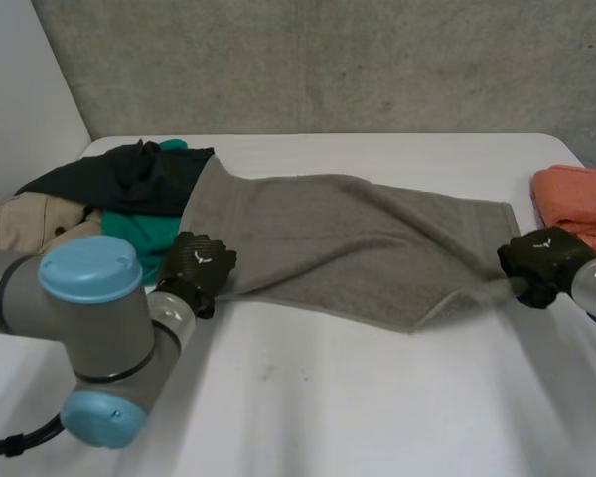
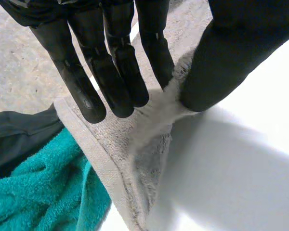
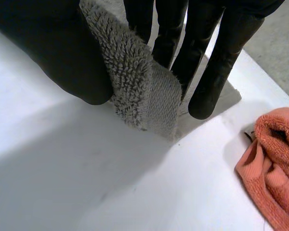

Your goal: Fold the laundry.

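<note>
We log: one white table [image 1: 308, 397]; one rough grey concrete wall [image 1: 328, 60] behind its far edge; one plain white wall [image 1: 20, 79] adjoining, left side.

left arm [image 1: 89, 298]: grey with light-blue caps, elbow bent up close
left hand [image 1: 201, 268]: straight fingers [image 2: 111, 82] plus thumb pinching the grey terry towel [image 1: 348, 238] corner
right hand [image 1: 541, 263]: same deal, fingers [image 3: 221, 62] and thumb nipping its other end

We read this as probably a robotics lab: a plain white counter [image 1: 308, 407] against a raw concrete wall [image 1: 328, 60] at 12 o'clock, with a grey, blue-capped robot arm [image 1: 79, 318] at 8 o'clock.
</note>
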Robot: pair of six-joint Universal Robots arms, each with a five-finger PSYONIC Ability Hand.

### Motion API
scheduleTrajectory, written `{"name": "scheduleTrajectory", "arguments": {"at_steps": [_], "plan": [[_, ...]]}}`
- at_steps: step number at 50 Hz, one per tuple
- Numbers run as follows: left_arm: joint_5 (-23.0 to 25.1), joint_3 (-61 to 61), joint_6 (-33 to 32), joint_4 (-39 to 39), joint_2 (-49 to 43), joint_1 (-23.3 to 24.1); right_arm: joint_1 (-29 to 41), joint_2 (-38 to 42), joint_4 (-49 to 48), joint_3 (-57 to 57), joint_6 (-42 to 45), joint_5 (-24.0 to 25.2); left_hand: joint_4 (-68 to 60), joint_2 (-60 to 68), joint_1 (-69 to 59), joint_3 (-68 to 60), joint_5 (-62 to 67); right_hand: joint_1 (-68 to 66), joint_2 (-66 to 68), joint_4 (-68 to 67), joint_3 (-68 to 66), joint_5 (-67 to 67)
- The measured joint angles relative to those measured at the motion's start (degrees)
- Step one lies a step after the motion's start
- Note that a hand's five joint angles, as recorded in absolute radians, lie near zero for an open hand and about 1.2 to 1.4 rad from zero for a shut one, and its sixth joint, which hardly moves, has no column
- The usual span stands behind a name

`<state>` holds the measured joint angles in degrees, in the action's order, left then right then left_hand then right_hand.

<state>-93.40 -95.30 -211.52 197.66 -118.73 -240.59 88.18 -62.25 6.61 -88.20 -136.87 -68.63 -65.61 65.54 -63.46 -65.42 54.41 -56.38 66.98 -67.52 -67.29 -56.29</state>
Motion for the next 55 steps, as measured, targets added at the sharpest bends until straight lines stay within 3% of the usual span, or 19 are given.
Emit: {"name": "scheduleTrajectory", "arguments": {"at_steps": [2,3,5,8,9,10,13,21,27,37,46,48,55], "plan": [[0.2,-0.6,0.0,-0.2,0.8,0.1,-0.6,-1.2,-0.4,-1.4,1.3,1.3,9.8,-9.8,9.0,9.5,-8.7,0.5,-0.6,0.8,0.6,0.4],[0.3,-0.8,0.0,-0.2,1.1,0.2,-0.7,-1.4,-0.5,-1.6,1.5,1.5,11.2,-11.3,10.3,10.8,-10.0,8.1,-10.7,10.1,9.9,8.6],[0.5,-1.0,0.0,-0.1,1.5,0.2,-1.3,-2.5,-2.1,-3.0,2.7,3.3,12.1,-12.1,10.8,11.8,-11.0,12.6,-15.4,15.6,15.5,13.9],[1.1,-0.6,0.0,0.2,1.6,0.0,-2.2,-3.9,-5.2,-4.4,3.4,6.1,12.9,-12.9,10.8,12.5,-11.7,35.9,-42.8,42.0,41.7,40.5],[1.1,-0.6,0.0,0.2,1.6,0.0,-2.2,-3.9,-5.2,-4.4,3.4,6.1,12.9,-12.9,10.8,12.5,-11.7,35.9,-42.8,42.0,41.7,40.5],[1.7,0.3,-0.1,0.4,1.4,-0.5,-2.7,-5.3,-6.9,-4.9,3.6,7.7,12.9,-13.0,10.8,12.6,-11.8,42.9,-51.2,51.5,51.3,50.2],[2.1,1.2,-0.1,0.5,0.9,-1.5,-2.8,-6.6,-6.1,-4.8,3.7,8.5,13.0,-13.0,10.8,12.6,-11.8,44.2,-53.4,53.2,54.2,52.3],[2.6,2.4,-0.2,0.6,0.0,-3.3,-2.0,-6.7,8.7,0.0,3.3,8.0,13.1,-13.1,10.9,12.7,-12.0,43.9,-52.8,52.9,53.3,51.7],[2.6,2.8,-0.4,0.6,-0.1,-3.6,3.2,-1.9,18.8,7.7,2.0,3.2,16.0,-16.0,14.0,15.6,-14.7,41.1,-49.4,49.4,49.0,48.2],[3.7,1.7,-0.5,0.4,0.1,-4.3,8.4,9.0,19.2,17.4,0.5,-4.0,25.1,-24.8,22.0,24.5,-23.9,41.1,-49.4,49.4,49.0,47.7],[6.6,-0.7,-0.7,0.2,1.4,-6.5,10.0,12.2,19.3,21.1,2.5,-10.0,25.8,-25.6,22.8,25.3,-24.8,34.8,-42.7,42.7,42.1,42.1],[6.8,-1.0,-0.7,0.1,1.6,-6.8,10.2,12.0,19.3,21.0,2.9,-10.6,25.9,-25.7,22.8,25.4,-24.8,22.5,-27.8,28.5,28.2,28.6],[6.9,-1.4,-0.7,-0.1,1.9,-7.0,10.3,9.9,19.5,19.4,3.4,-11.1,28.9,-28.9,26.1,28.6,-28.0,3.3,-4.1,4.9,4.5,5.4]]}}
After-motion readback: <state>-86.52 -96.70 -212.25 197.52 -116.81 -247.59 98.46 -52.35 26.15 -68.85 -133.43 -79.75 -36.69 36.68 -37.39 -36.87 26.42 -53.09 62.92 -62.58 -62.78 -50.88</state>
